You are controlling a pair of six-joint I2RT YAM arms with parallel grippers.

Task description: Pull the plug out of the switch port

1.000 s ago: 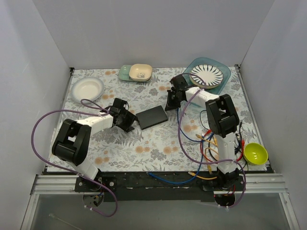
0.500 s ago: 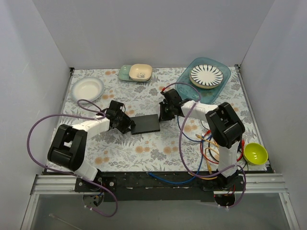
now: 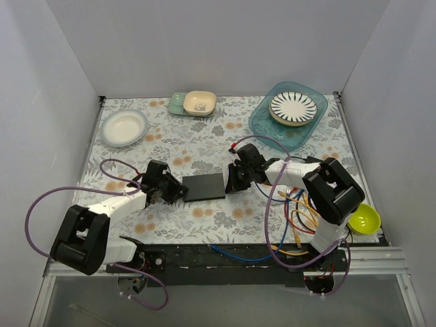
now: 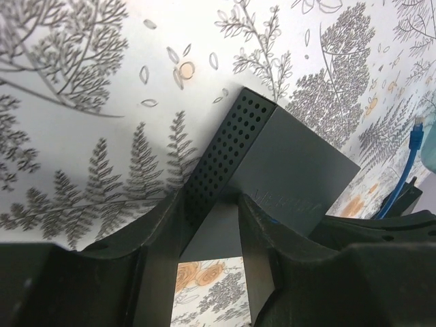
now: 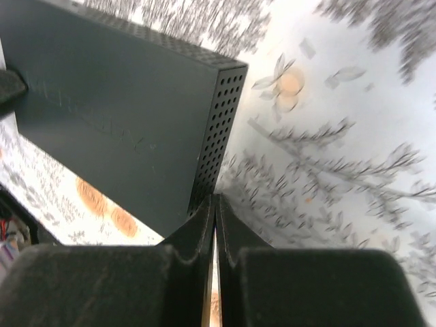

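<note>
The flat black box (image 3: 204, 187) lies on the flowered cloth between my two grippers. My left gripper (image 3: 175, 191) is at its left end. In the left wrist view its jaws (image 4: 210, 197) straddle a corner of the box (image 4: 300, 170), one finger on the perforated side (image 4: 221, 146). My right gripper (image 3: 234, 181) is at the box's right end. In the right wrist view it (image 5: 216, 199) is shut and empty, its tips touching the perforated side of the box (image 5: 109, 116). No socket row or seated plug shows. A loose blue cable end (image 4: 417, 126) lies beyond the box.
A tangle of blue, yellow and red cables (image 3: 298, 208) lies by the right arm's base. A yellow-green bowl (image 3: 362, 218) sits front right. A teal tray (image 3: 262, 121) with a striped plate, a beige bowl (image 3: 199, 102) and a white bowl (image 3: 124, 127) stand at the back.
The box has slid toward the near edge and turned more level. Both grippers moved with it, staying at its two ends.
</note>
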